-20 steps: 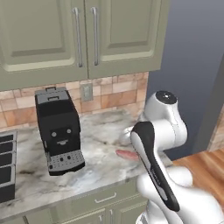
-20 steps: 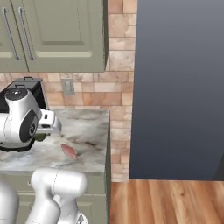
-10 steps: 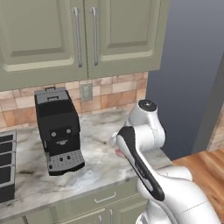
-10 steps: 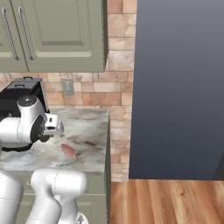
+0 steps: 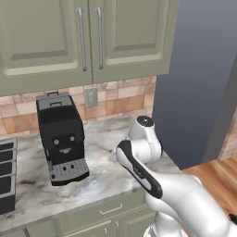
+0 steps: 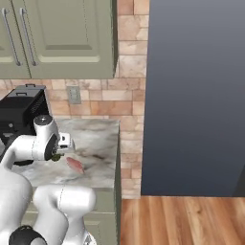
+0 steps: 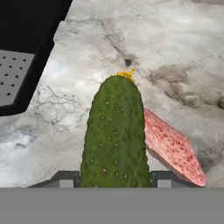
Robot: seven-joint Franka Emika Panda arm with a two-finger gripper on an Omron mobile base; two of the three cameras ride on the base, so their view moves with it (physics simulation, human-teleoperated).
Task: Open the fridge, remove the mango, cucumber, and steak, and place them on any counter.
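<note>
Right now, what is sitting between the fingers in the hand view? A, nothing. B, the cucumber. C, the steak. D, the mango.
B: in the hand view the dark green cucumber stands between the two fingers, while the steak lies on the counter behind it.

steak point(image 7: 173, 151) partly behind cucumber point(image 7: 115, 135)

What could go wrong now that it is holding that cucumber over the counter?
The cucumber hangs in the gripper just beside the steak, so it might be set down on the meat instead of bare counter. The coffee machine stands close by and could get bumped. Once let go, a round cucumber may roll.
</note>
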